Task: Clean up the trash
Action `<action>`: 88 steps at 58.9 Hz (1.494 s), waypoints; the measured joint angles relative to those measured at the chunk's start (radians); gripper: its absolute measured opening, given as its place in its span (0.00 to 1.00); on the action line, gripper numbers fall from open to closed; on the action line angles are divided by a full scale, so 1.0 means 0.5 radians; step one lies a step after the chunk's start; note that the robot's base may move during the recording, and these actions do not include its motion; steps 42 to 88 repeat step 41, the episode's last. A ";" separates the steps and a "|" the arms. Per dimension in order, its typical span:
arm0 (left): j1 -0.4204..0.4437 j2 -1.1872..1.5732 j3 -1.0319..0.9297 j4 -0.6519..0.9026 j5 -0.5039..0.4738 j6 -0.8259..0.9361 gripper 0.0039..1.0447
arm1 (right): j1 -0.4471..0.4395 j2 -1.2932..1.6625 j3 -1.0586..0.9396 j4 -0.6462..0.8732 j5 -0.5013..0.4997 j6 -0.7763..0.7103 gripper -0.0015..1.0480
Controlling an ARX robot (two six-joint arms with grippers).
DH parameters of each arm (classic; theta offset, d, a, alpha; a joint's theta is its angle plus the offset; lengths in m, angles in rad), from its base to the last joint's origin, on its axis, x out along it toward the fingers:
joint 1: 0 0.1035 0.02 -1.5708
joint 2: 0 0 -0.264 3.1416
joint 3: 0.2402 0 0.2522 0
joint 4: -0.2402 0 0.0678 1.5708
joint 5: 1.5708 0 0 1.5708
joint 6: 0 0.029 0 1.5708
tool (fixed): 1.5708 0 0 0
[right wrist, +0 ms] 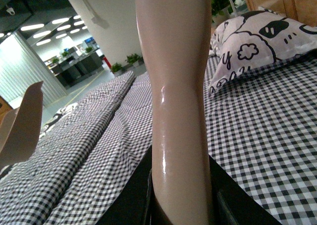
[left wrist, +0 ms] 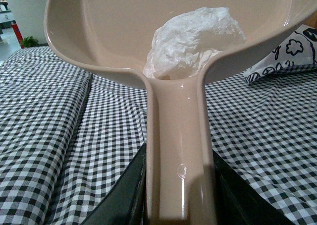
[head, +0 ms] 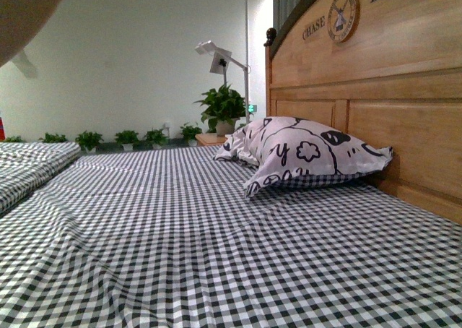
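Your left gripper [left wrist: 179, 212] clamps the beige plastic dustpan's [left wrist: 109, 41] handle, holding it above the checked bedsheet [left wrist: 64, 136] so the crumpled white tissue wad [left wrist: 193, 39] stays cupped inside, while your right gripper [right wrist: 179, 205] grips a beige plastic handle [right wrist: 176, 86].

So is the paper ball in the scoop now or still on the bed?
In the scoop. The left wrist view shows the white tissue wad lying inside the beige dustpan, whose handle the left gripper holds above the checkered sheet.
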 joint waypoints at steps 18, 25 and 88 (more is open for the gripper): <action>0.000 0.000 0.000 0.000 0.000 0.000 0.27 | 0.000 0.000 0.000 0.000 0.000 0.000 0.19; 0.000 0.000 0.000 0.000 0.000 0.001 0.27 | 0.000 0.000 0.000 0.000 0.000 0.000 0.19; 0.000 0.000 0.000 0.000 0.000 0.000 0.27 | 0.000 0.000 0.000 0.000 0.000 0.001 0.19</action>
